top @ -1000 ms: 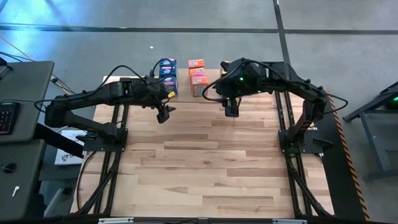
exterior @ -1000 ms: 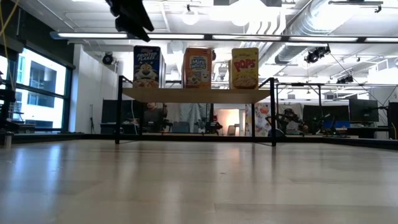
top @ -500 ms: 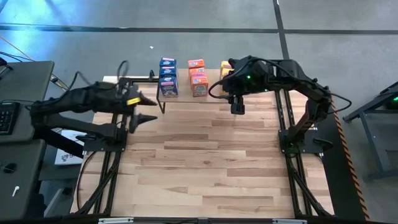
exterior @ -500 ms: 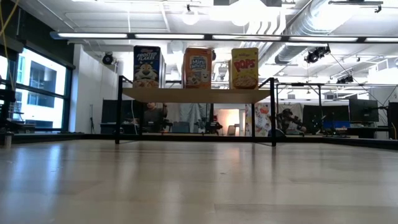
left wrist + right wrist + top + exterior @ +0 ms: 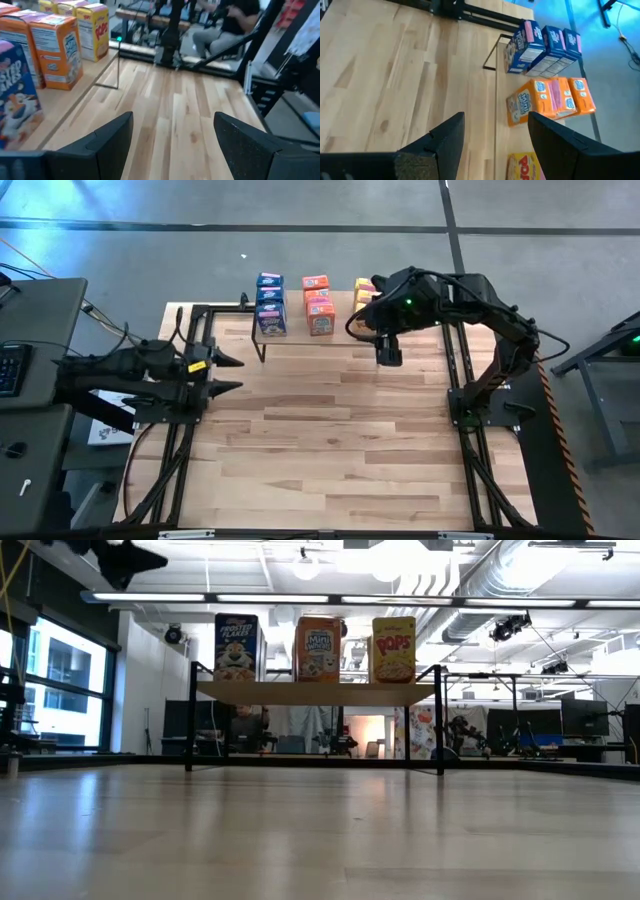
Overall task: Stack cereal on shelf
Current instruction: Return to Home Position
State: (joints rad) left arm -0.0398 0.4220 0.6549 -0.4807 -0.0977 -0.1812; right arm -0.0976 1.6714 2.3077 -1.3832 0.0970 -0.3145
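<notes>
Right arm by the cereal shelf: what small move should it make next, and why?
Probably draw the right gripper back toward its base. It hangs open and empty before the shelf, the cereal boxes stand on it, and the left gripper sits open at the left edge of the table.

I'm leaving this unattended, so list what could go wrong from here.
1. The right gripper, open, hangs close to the yellow cereal boxes at the shelf's end; a swing that way could knock them off.
2. The boxes stand upright in tight rows; one bump might topple the orange boxes too.
The left gripper, open, sits far off at the table's left side.
</notes>
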